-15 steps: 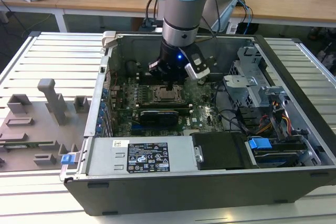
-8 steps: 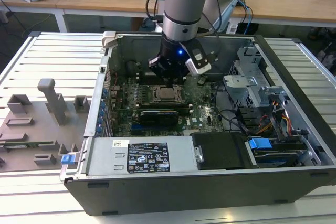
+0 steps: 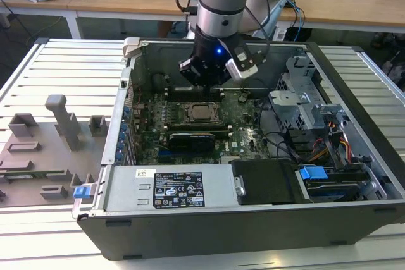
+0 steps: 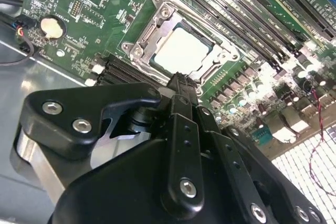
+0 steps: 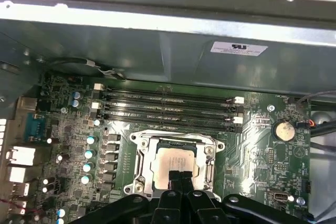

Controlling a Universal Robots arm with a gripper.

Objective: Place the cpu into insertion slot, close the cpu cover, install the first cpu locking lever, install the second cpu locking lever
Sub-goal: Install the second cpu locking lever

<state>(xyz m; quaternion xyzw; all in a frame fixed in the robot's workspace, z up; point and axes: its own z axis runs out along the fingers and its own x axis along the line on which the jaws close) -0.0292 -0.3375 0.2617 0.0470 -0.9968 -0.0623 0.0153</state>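
The cpu (image 3: 201,113) lies flat in the insertion slot (image 5: 173,139) on the green motherboard, its pale metal top showing in both wrist views (image 4: 181,51) (image 5: 170,162). The silvery cpu cover (image 5: 140,157) (image 4: 144,38) lies down around it as a frame. A thin lever wire (image 4: 202,22) runs along one side of the socket. My gripper (image 3: 204,86) hangs inside the case, just above the socket's edge. Its fingertips (image 5: 179,178) (image 4: 181,80) are pressed together with nothing between them, right over the chip's near edge.
Long black memory slots (image 5: 168,106) run beside the socket, with the case's metal wall (image 5: 157,51) behind them. A coin battery (image 5: 284,129) sits on the board. The drive cage (image 3: 304,86), cables (image 3: 297,143) and power supply (image 3: 171,188) crowd the case. A grey fixture (image 3: 44,143) lies on the table.
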